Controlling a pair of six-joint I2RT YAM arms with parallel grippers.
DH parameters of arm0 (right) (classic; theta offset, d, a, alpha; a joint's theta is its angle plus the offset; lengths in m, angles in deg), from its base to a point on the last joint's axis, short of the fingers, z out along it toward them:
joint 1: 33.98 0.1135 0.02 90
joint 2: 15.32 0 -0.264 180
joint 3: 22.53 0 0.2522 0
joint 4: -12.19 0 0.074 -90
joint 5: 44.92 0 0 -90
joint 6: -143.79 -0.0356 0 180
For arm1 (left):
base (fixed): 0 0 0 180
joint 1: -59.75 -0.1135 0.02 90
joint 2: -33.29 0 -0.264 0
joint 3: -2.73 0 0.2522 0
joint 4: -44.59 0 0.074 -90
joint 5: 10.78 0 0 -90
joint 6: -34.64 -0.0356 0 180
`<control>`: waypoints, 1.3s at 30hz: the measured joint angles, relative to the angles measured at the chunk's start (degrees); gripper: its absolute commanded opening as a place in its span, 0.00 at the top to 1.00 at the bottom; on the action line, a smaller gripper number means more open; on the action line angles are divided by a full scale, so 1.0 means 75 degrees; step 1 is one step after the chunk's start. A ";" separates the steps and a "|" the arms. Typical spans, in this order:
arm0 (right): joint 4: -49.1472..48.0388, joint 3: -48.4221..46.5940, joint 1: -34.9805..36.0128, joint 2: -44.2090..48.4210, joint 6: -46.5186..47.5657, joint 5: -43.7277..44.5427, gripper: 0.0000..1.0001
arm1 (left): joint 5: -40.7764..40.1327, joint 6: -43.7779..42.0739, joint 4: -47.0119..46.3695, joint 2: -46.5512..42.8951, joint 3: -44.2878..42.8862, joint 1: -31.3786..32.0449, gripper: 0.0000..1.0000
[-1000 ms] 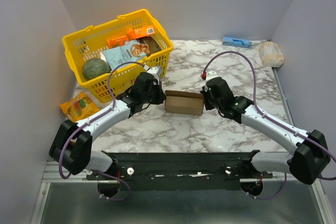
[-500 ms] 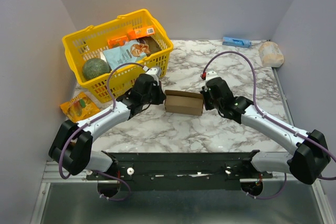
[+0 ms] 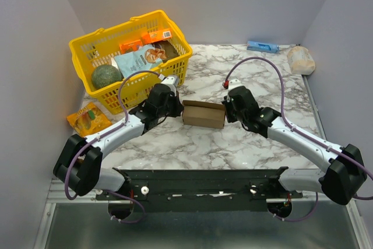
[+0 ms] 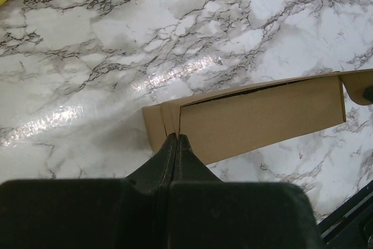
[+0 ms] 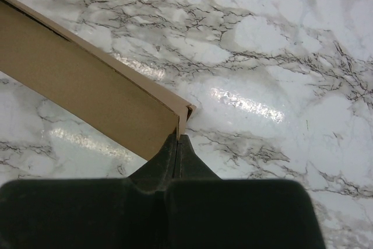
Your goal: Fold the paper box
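Top view: the paper box, an open brown carton, is held above the marble desk between the two hands. The left hand is at its left end and the right hand at its right end. A yellow basket stands just beyond the left hand. Left wrist view: the left hand has its fingers pressed together, with the tips holding the near corner of the paper box. Right wrist view: the right hand is likewise fully closed, its tips holding the end corner of the paper box.
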 measured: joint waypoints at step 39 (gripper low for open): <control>0.0393 -0.0554 -0.0003 -0.0592 -0.1256 0.0525 0.99 | -0.0562 -0.0119 -0.0396 0.0000 0.0213 0.0428 1.00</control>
